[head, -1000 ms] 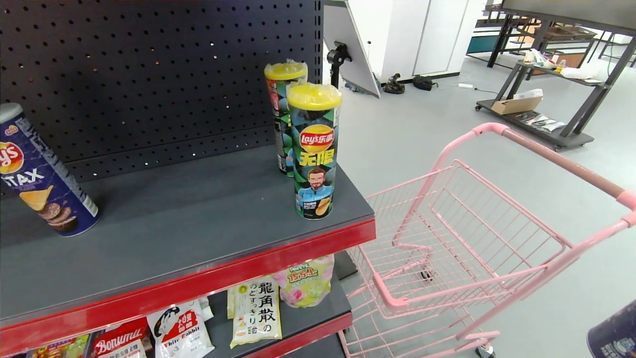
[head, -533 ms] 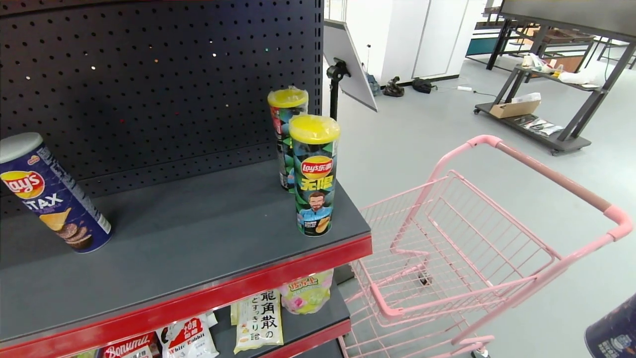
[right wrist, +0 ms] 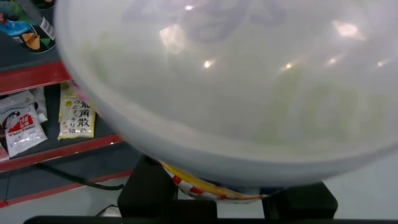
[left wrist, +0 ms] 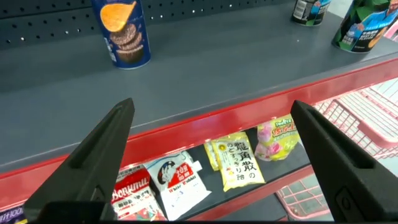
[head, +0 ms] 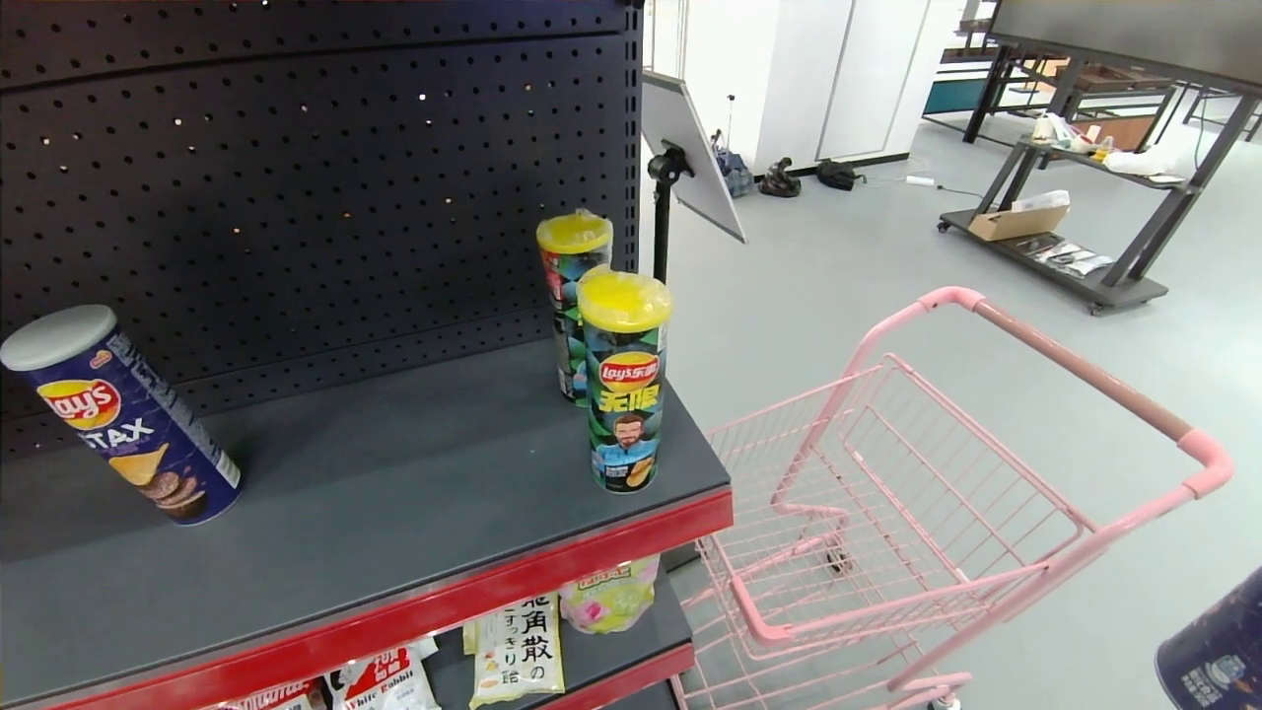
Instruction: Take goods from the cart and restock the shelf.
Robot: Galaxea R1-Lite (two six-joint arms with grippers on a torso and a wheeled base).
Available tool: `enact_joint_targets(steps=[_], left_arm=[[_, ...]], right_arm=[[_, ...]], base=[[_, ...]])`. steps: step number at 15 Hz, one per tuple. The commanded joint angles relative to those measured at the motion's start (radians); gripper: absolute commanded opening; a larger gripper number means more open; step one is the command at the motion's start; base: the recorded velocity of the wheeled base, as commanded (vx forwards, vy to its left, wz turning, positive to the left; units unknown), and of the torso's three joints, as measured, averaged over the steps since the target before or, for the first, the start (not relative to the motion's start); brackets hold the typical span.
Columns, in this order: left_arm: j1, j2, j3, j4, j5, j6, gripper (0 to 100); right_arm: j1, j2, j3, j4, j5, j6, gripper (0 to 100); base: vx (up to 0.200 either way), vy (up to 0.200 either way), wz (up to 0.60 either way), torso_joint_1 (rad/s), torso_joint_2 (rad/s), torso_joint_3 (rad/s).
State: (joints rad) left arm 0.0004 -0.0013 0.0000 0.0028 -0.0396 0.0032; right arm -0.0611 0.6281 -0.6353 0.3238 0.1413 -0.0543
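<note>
Gripping a dark can (head: 1215, 646), my right gripper (right wrist: 242, 194) is closed on it to the right of the cart (head: 1075, 367). The lid end faces the wrist camera, so I judge its long axis runs along that line of sight. The shelf board (head: 394, 463) lies forward and leftward; the stretch between the blue can (head: 123, 414) and the green cans (head: 626, 394) suits it. My left gripper (left wrist: 212, 107) hangs open before the shelf. Since a second ago the head view has shifted; the shelved goods stand unmoved.
</note>
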Motion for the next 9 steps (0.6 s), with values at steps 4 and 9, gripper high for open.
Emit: enact_joint_targets(steps=[4,9], left_arm=[[0.001,0.001,0.0,0.0,0.0,0.0,100],[0.001,0.001,0.0,0.0,0.0,0.0,100]], right_arm=[[0.0,0.009,0.011,0.001,0.003,-0.007,0],[0.001,-0.004,0.037,-0.008,0.003,-0.01,0]], base=[[0.0,0.0,0.45,0.021,-0.04,-0.023],[0.0,0.0,0.6,0.007,0.0,-0.001]])
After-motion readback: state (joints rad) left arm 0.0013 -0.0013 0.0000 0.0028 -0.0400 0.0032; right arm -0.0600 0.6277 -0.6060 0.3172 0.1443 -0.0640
